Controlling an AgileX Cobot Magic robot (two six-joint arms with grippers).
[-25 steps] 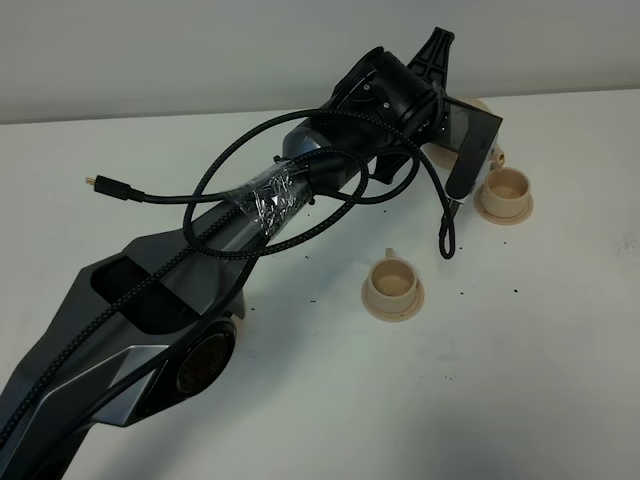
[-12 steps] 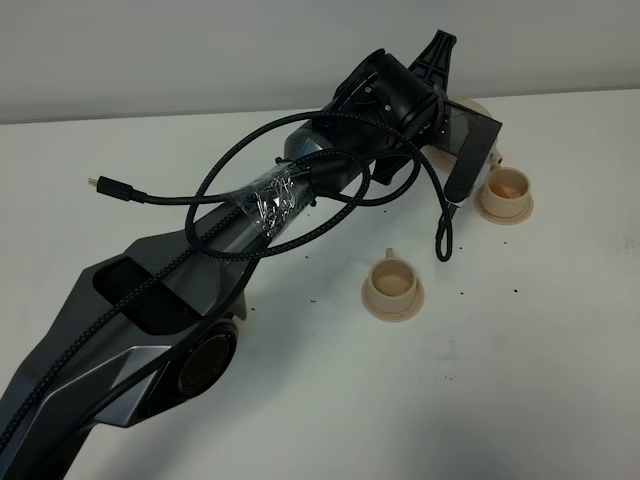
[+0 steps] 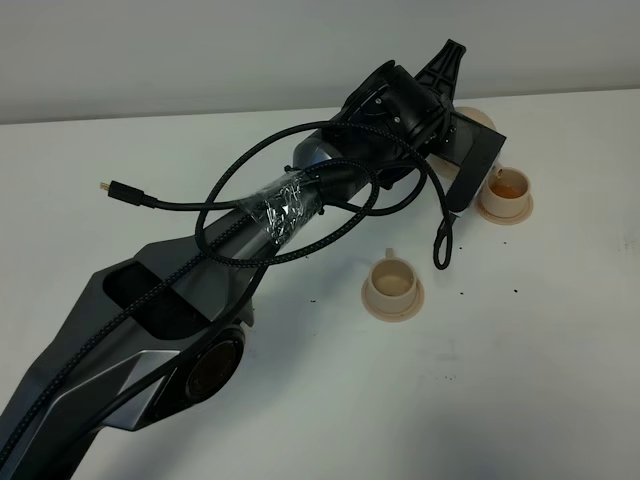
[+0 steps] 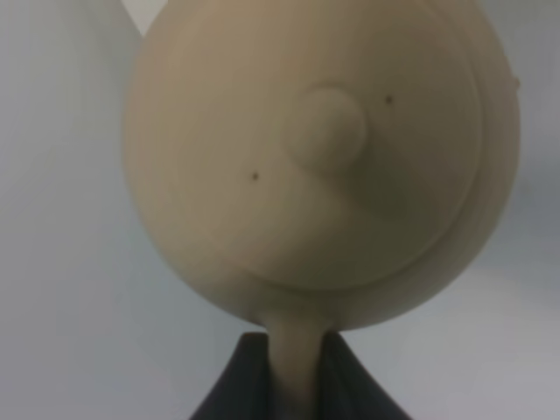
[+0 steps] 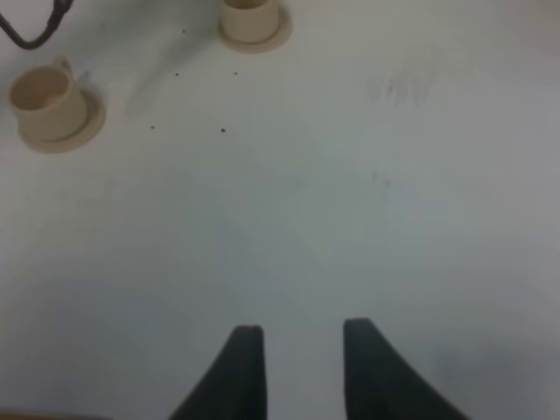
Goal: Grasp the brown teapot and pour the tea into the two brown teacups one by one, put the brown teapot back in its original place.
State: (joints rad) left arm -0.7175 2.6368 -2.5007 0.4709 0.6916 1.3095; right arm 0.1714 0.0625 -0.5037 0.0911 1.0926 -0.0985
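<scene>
The brown teapot (image 4: 324, 157) fills the left wrist view, lid knob toward the camera. My left gripper (image 4: 293, 363) is shut on its loop handle. In the high view the left gripper (image 3: 470, 165) hangs just behind the far teacup (image 3: 505, 190), which holds amber tea. Only a tan edge of the teapot (image 3: 474, 116) shows past the wrist. The near teacup (image 3: 392, 283) stands on its saucer toward the table's middle. The original place is hidden behind the arm. My right gripper (image 5: 297, 363) is open over bare table, with both teacups (image 5: 48, 101) (image 5: 249, 17) far ahead of it.
A looped black cable (image 3: 300, 210) with a loose plug end (image 3: 108, 186) hangs off the left arm over the white table (image 3: 520, 360). Small dark specks lie scattered around the cups. The wall runs along the table's back edge.
The left wrist has moved a little toward the far teacup, taking the teapot with it. Amber tea now shows in that cup. The cable shifted along with the arm.
</scene>
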